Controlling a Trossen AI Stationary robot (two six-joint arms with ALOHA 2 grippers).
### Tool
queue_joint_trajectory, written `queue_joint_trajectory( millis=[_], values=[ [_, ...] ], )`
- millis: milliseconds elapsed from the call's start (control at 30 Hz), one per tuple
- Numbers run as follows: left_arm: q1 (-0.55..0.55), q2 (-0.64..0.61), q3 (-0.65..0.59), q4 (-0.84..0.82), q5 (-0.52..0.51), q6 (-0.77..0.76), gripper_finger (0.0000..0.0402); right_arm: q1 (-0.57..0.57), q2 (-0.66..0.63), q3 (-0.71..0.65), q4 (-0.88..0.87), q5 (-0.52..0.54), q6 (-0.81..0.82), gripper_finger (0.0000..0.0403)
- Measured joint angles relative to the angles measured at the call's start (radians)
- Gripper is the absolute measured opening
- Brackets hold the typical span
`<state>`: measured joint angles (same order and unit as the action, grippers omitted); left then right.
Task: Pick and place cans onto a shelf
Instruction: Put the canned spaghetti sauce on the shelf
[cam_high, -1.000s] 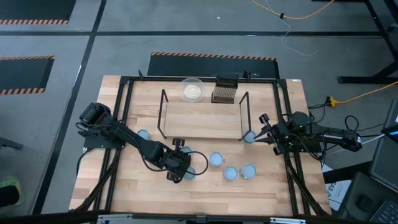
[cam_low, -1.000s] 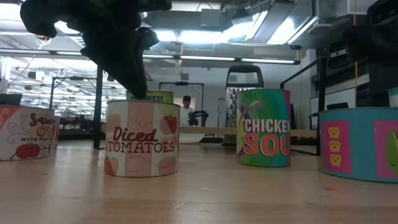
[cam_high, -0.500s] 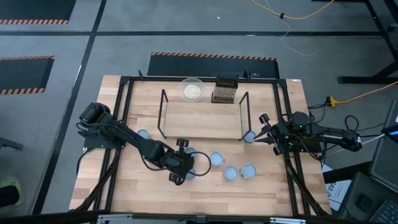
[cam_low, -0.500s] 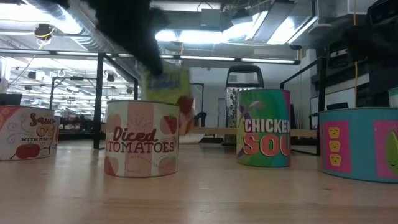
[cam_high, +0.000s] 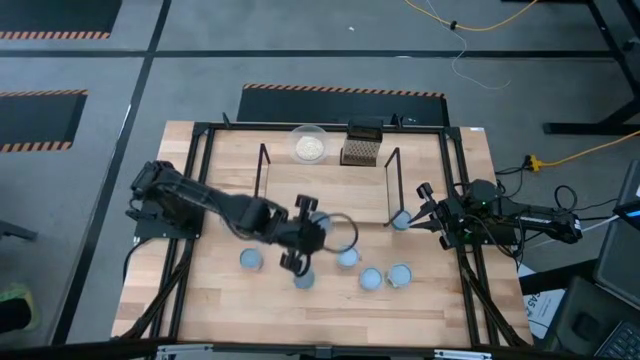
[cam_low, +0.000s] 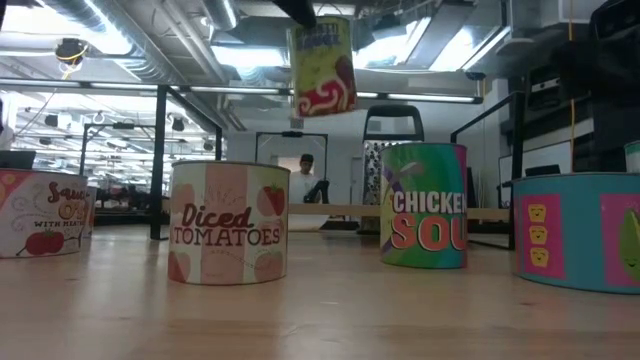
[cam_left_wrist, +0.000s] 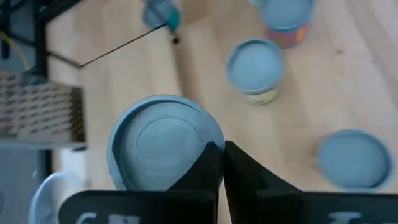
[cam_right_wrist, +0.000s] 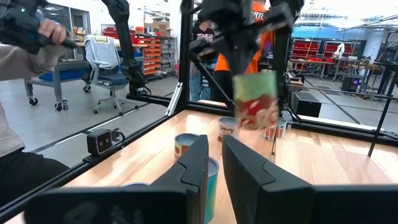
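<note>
My left gripper (cam_high: 308, 238) hangs above the table's middle, just in front of the shelf (cam_high: 325, 192), shut on a can (cam_left_wrist: 163, 144) with a pale blue top. In the low view that can (cam_low: 322, 65) hangs high above the others. Several more cans stand on their bases on the wood: one near left (cam_high: 250, 260), a group near the middle (cam_high: 370, 278), and one by the shelf's right frame (cam_high: 400, 220). My right gripper (cam_high: 422, 203) waits at the table's right side, its fingers (cam_right_wrist: 198, 165) a narrow gap apart with nothing between them. My left gripper pinches the can's top rim (cam_left_wrist: 210, 138) between its two fingers, on the side nearest the wrist. The fingers slant down onto it from above. The can hangs below them, nearly upright and lifted clear of the table.
A clear bowl (cam_high: 309, 146) and a dark mesh box (cam_high: 362, 147) stand behind the shelf at the far edge. A black frame (cam_high: 195, 200) runs around the table. In the low view, the "Diced Tomatoes" can (cam_low: 228, 222) and a soup can (cam_low: 424, 205) stand under the lifted can.
My left gripper, shut on the can, has risen and swung toward the far edge and the shelf. The can has come off the table and now hangs well above the standing cans. The can near left, earlier under the arm, now shows.
</note>
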<state>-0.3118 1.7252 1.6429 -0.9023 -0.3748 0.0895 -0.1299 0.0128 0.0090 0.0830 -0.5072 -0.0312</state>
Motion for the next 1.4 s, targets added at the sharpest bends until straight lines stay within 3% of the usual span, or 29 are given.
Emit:
queue_joint_trajectory(
  millis=[200,433,933,1067,1233,1400],
  values=[
    [0.087,0.000,0.092,-0.179,0.001,0.002,0.0002,0.000,0.000,0.000,0.000,0.000,0.000,0.0053],
    [0.195,0.000,0.100,-0.331,0.039,0.033,0.0001,0.000,0.000,0.000,0.000,0.000,0.000,0.0053],
    [0.478,0.000,0.087,-0.330,0.194,0.211,0.0000,0.000,0.000,0.000,0.000,0.000,0.000,0.0053],
    [0.547,0.000,0.086,-0.305,0.303,0.244,0.0000,0.000,0.000,0.000,0.000,0.000,0.000,0.0053],
    [0.602,0.000,0.083,-0.262,0.388,0.303,0.0000,0.000,0.000,0.000,0.000,0.000,0.000,0.0053],
    [0.635,-0.001,0.003,-0.210,0.446,0.317,0.0000,0.000,0.000,0.000,0.000,0.000,0.000,0.0053]
  ],
)
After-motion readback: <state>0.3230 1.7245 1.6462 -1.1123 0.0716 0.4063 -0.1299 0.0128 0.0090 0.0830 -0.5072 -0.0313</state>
